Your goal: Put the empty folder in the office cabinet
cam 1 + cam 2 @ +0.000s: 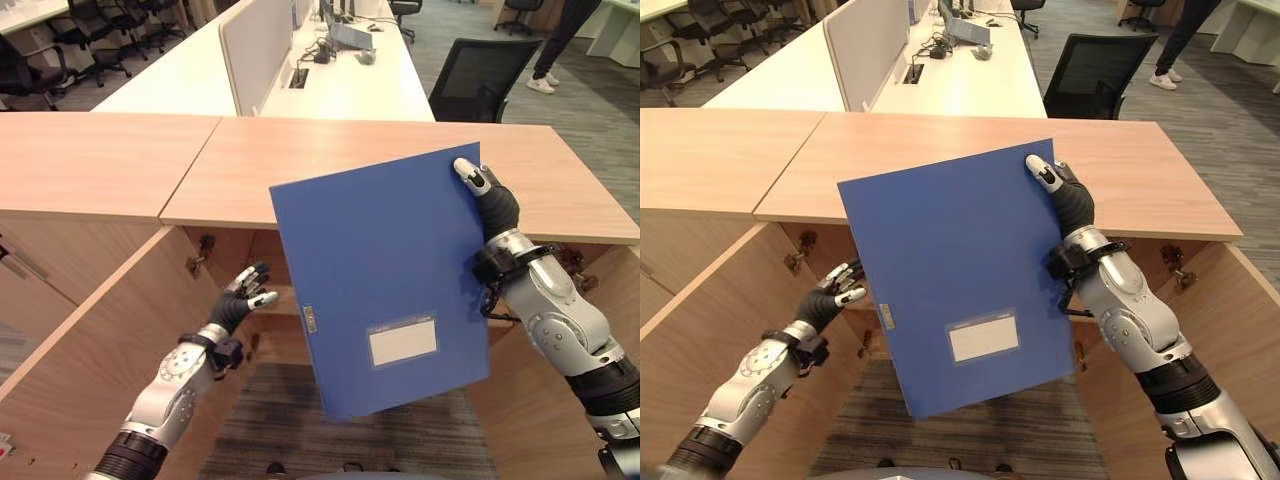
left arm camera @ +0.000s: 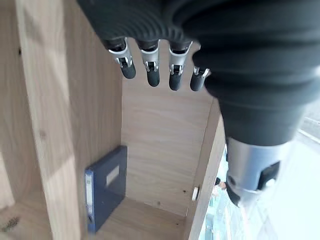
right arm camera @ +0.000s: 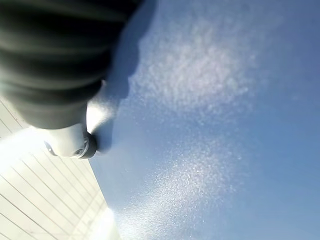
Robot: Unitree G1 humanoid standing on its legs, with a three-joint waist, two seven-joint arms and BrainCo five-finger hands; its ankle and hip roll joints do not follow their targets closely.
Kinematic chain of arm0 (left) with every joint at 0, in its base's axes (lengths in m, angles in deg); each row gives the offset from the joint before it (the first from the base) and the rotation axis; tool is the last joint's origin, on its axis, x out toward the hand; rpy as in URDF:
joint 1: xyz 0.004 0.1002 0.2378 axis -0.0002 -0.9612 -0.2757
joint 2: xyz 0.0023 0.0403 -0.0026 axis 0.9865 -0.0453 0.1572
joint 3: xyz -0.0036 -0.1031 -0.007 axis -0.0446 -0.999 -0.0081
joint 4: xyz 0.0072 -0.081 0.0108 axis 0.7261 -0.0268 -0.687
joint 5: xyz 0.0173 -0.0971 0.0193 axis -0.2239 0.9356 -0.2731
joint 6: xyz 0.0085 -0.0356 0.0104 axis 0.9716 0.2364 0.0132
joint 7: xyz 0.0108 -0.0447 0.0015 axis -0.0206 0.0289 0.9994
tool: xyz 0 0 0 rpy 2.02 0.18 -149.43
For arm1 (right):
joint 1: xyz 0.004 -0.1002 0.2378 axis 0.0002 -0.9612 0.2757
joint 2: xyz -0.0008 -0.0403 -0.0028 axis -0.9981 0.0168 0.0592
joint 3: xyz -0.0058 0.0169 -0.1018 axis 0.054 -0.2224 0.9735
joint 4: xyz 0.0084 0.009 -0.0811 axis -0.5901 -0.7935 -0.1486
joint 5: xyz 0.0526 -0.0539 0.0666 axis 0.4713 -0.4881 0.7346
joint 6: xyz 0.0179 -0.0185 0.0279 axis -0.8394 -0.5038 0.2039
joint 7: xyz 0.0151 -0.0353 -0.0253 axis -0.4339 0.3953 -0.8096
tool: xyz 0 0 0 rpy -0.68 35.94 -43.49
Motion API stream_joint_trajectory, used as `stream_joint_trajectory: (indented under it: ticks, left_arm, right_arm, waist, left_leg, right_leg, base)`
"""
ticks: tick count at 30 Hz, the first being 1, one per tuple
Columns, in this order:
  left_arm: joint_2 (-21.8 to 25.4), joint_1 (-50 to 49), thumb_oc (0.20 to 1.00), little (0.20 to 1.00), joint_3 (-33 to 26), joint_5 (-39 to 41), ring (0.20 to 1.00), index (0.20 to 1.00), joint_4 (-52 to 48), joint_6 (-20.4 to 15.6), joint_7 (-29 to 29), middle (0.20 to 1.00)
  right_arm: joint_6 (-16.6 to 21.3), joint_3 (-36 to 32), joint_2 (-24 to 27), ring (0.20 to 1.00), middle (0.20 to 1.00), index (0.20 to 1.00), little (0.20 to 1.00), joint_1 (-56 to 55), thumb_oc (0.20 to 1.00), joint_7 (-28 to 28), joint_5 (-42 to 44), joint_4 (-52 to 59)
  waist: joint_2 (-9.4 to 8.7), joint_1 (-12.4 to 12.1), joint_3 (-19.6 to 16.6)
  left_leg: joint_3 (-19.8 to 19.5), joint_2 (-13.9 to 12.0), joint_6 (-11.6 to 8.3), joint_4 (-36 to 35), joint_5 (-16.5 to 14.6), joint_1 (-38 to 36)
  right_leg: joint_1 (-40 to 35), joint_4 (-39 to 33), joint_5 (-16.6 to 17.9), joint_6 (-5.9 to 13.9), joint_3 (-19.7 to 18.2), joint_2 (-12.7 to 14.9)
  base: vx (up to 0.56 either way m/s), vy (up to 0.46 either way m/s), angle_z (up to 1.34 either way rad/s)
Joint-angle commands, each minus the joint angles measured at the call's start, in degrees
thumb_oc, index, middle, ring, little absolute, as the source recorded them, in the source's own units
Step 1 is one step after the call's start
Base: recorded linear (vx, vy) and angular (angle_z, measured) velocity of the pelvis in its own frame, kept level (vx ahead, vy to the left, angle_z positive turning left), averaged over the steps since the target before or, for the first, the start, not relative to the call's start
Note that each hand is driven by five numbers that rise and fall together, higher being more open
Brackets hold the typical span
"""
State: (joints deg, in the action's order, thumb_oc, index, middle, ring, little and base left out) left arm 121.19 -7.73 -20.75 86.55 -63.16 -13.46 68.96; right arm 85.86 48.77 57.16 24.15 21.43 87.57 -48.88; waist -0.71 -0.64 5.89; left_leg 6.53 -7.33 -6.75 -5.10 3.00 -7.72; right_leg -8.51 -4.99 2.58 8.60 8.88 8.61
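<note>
Blue folder (image 1: 378, 280) pinched at its top corner by the right robot hand (image 1: 487, 195), left robot hand (image 1: 243, 294) open beside it.

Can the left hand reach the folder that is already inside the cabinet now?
Probably yes. The left hand is open at the cabinet's opening, and nothing stands between its fingers and the dark blue folder standing by the wall.

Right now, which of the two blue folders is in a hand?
The large blue folder held up before the cabinet, pinched by the right hand. The other folder stands inside the cabinet.
</note>
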Motion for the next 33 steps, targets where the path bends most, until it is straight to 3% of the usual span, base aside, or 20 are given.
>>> stream_joint_trajectory:
  ticks: [1, 15, 33]
  left_arm:
    - [0.4, 4.0, 1.000, 1.000, 1.9, 3.5, 1.000, 1.000, -1.7, -0.9, -0.4, 1.000]
    - [1.4, 3.2, 1.000, 1.000, 7.8, 7.6, 1.000, 1.000, -8.2, 2.3, -1.7, 1.000]
    - [1.5, 2.2, 1.000, 1.000, 7.2, 8.9, 1.000, 1.000, -10.5, 2.8, -2.0, 1.000]
  right_arm:
    - [3.0, -0.4, -1.0, 0.200, 0.200, 0.200, 0.200, 4.2, 0.200, 1.1, 2.3, 4.5]
    - [2.4, -1.3, -5.2, 0.200, 0.200, 0.200, 0.200, 4.5, 0.200, 4.2, -5.1, -0.1]
    - [1.8, -3.8, -7.3, 0.200, 0.200, 0.200, 0.200, 3.8, 0.200, 5.1, -9.7, -6.9]
  waist:
    - [-1.35, -0.9, -1.6]
    - [-0.85, -1.6, -0.4]
    - [-0.92, -2.4, -0.3]
  left_leg:
    - [-1.2, 0.2, -1.41, 1.0, -2.2, 1.5]
    - [-1.8, 0.7, -0.67, 1.3, -2.4, 2.2]
    - [-2.4, 1.2, -0.06, 1.3, -2.9, 1.8]
  right_leg:
    - [4.1, 6.8, -2.1, 4.52, 2.9, 2.5]
    - [5.1, 7.5, -2.3, 4.37, 2.7, 2.7]
    - [4.6, 7.5, -2.6, 4.28, 2.8, 2.9]
  base:
    - [0.00, 0.000, 0.00]
    - [0.00, 0.001, 0.00]
    - [0.00, 0.000, 0.01]
